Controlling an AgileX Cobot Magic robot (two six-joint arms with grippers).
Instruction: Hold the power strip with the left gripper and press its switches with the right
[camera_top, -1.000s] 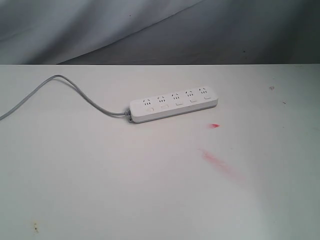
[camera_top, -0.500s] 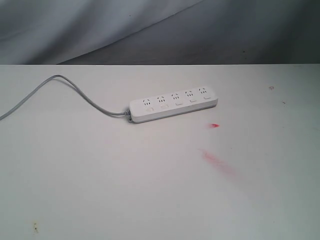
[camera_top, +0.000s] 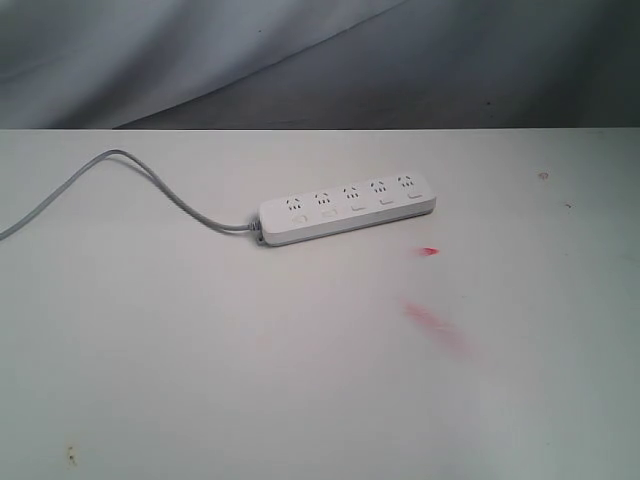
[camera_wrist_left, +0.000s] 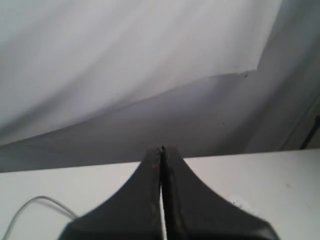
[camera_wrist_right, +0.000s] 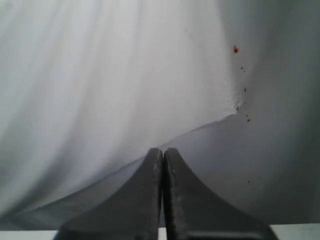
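The white power strip (camera_top: 348, 207) lies flat on the white table (camera_top: 200, 350), slightly slanted, its five socket groups in a row. Its small white switches (camera_top: 357, 210) run along the near side. The light grey cord (camera_top: 150, 180) curves away to the left edge, and a loop of that cord (camera_wrist_left: 35, 205) shows in the left wrist view. Neither arm appears in the exterior view. My left gripper (camera_wrist_left: 161, 150) is shut with nothing between its fingers, pointing over the table toward the backdrop. My right gripper (camera_wrist_right: 162, 151) is shut and empty too, facing the cloth.
Red smears (camera_top: 435, 325) and a small red spot (camera_top: 429, 251) mark the table right of centre. A grey cloth backdrop (camera_top: 300, 60) hangs behind the table's far edge. Small dark specks sit near the right edge (camera_top: 543, 176).
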